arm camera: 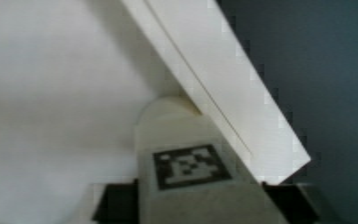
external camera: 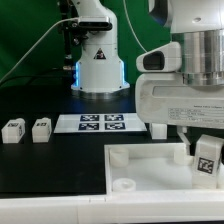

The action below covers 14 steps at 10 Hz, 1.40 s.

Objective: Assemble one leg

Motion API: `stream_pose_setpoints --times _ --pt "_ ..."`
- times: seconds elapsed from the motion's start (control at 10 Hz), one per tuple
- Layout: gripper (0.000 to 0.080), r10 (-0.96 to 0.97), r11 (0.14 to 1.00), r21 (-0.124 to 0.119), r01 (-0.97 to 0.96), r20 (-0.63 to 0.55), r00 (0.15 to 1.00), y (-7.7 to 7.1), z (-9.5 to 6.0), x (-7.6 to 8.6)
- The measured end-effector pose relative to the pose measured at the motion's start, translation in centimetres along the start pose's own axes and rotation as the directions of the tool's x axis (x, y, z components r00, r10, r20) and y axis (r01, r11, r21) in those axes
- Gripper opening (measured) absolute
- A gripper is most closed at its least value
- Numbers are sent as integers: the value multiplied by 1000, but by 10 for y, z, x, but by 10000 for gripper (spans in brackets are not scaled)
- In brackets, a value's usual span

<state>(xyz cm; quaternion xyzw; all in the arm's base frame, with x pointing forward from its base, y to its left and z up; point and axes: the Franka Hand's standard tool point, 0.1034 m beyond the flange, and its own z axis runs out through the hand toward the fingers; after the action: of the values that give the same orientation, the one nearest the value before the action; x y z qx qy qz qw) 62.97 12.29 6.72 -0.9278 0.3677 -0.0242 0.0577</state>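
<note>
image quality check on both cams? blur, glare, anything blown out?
Exterior view: low resolution, soft throughout; the white panel and the arm's white housing read bright against the black table, detail washed out; marker board tags blurred but discernible. Wrist view: close-range blur; the leg tag is smeared, panel surface nearly featureless white, the end effector fingertips dark at the frame edge.

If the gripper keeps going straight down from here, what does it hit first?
Probably the big white panel. The gripper points down with the leg between its jaws, and the leg's end would touch first. The wrist view shows the panel's raised edge right beside the leg, though depth is unclear.
</note>
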Motion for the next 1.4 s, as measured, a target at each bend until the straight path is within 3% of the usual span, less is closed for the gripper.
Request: stream_pose_setpoints --times 0.3,0.6,0.7,0.9,1.0,1.1,1.2,1.3,1.4 --pt "298 301 954 7 -301 14 953 0 1 -1" --pt "298 723 686 37 -726 66 687 -2 2 -2" --pt "298 776 621 66 -781 81 625 -1 2 -2" --pt "298 729 677 66 -733 78 680 -1 2 -3" --pt "392 692 715 67 -696 71 718 -1 3 -3" --pt "527 581 809 74 -583 58 812 -1 4 -5" --pt "527 446 891 80 -448 41 894 -1 3 -4" --pt "630 314 946 81 -314 23 949 0 2 -2" --pt "644 99 993 62 -98 -10 995 -2 0 0"
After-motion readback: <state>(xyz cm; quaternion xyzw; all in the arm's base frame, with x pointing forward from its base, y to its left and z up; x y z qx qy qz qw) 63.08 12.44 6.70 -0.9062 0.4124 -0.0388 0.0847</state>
